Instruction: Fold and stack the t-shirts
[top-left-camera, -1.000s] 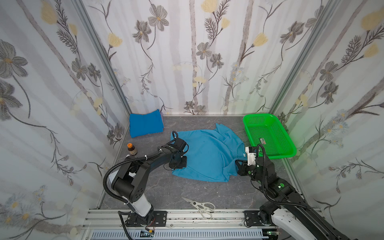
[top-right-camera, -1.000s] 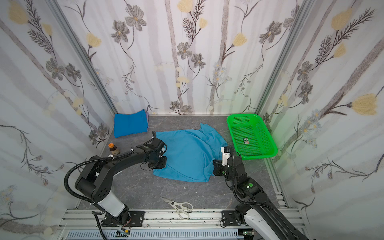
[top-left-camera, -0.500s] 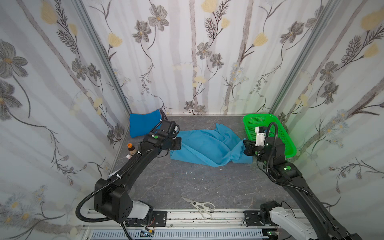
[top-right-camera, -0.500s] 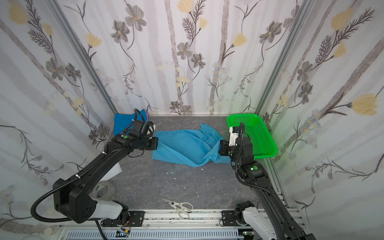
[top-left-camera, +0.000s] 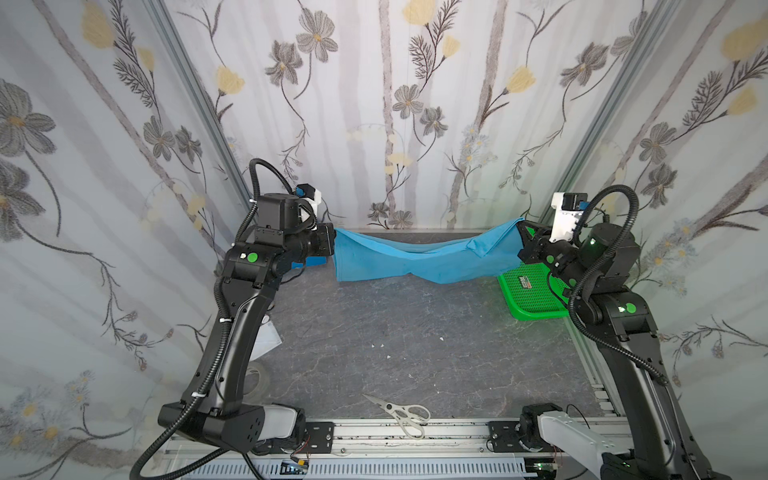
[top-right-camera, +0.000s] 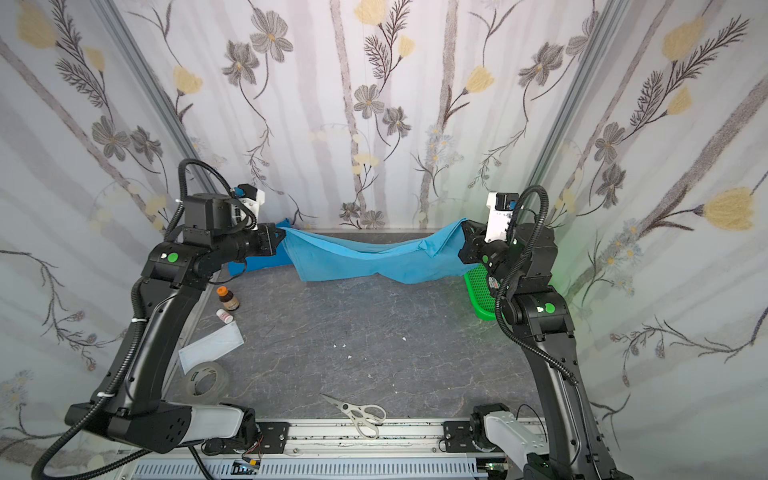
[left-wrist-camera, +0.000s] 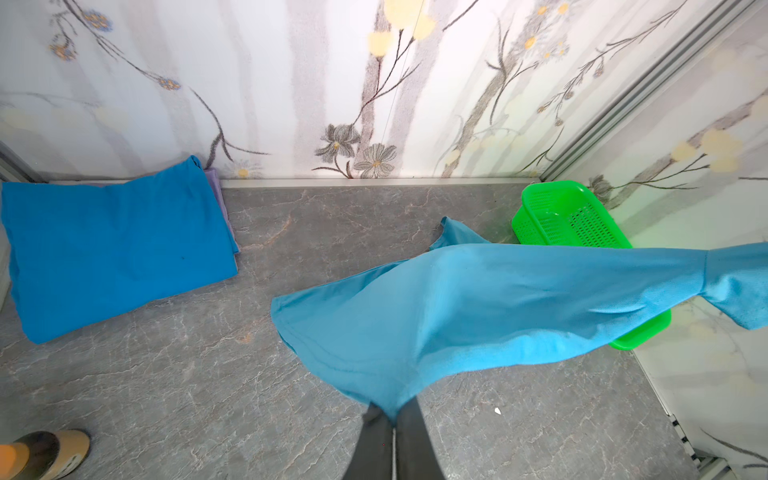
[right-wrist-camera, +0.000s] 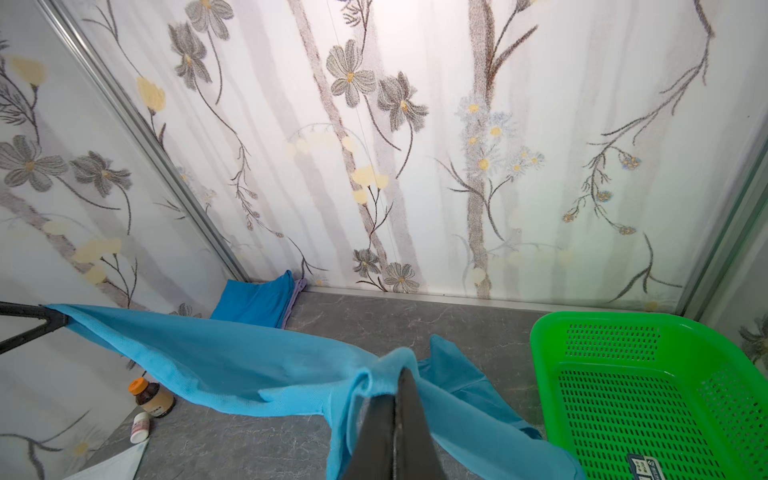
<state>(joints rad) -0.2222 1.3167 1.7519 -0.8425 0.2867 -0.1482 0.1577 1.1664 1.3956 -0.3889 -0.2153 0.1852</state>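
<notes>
Cloth hangs stretched between the two arms: the light sky-blue soft t-shirt (top-left-camera: 419, 259) spans the far side over the grey marbled tabletop (top-left-camera: 395, 345), sagging in the middle. The left gripper (left-wrist-camera: 392, 417) is pressed together on its left end. The right gripper (right-wrist-camera: 400, 384) pinches its right end, close by the green perforated plastic basket (top-left-camera: 536, 309). The darker saturated-blue t-shirt (left-wrist-camera: 116, 249) lies folded in the far left corner.

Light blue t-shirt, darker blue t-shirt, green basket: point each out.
light blue t-shirt (top-left-camera: 415, 262): in a top view, its sagging middle.
darker blue t-shirt (left-wrist-camera: 116, 249): left wrist view, centre of its folded top.
green basket (right-wrist-camera: 613, 320): right wrist view, far wall under the rim.
</notes>
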